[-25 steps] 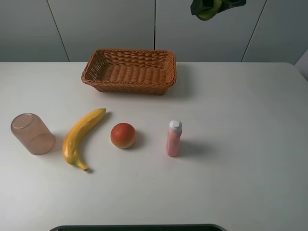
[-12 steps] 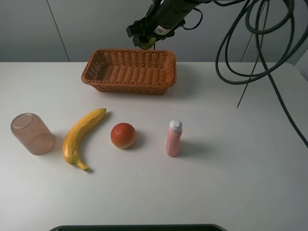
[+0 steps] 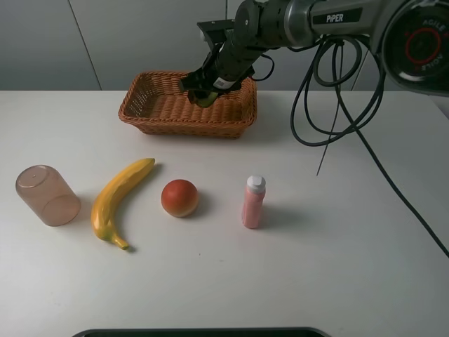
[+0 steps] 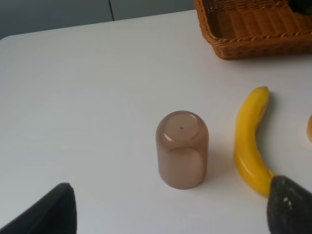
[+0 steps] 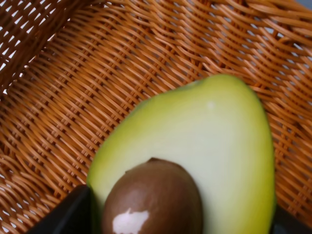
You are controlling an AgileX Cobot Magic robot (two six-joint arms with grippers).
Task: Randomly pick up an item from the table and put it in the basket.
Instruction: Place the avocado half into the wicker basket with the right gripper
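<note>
My right gripper (image 3: pixel 202 94) is shut on the halved avocado (image 3: pixel 204 97) and holds it just above the inside of the brown wicker basket (image 3: pixel 188 126), near its middle. The right wrist view shows the avocado (image 5: pixel 204 141) close up, yellow-green flesh and brown pit facing the camera, with the basket's weave (image 5: pixel 73 73) right behind it. Whether it touches the basket floor I cannot tell. My left gripper (image 4: pixel 168 214) is open and empty over the white table (image 4: pixel 87 87), near an upturned cup. It is out of the high view.
On the table (image 3: pixel 351 210) in front of the basket lie an upturned translucent brown cup (image 3: pixel 48 195), a banana (image 3: pixel 119 200), a round red-orange fruit (image 3: pixel 179 197) and an upright pink bottle (image 3: pixel 252 202). The right arm's cables (image 3: pixel 330 105) hang over the table's right side.
My right arm came in from the upper right with the avocado, moved left, then went down into the basket's opening. The things on the table have not moved.
</note>
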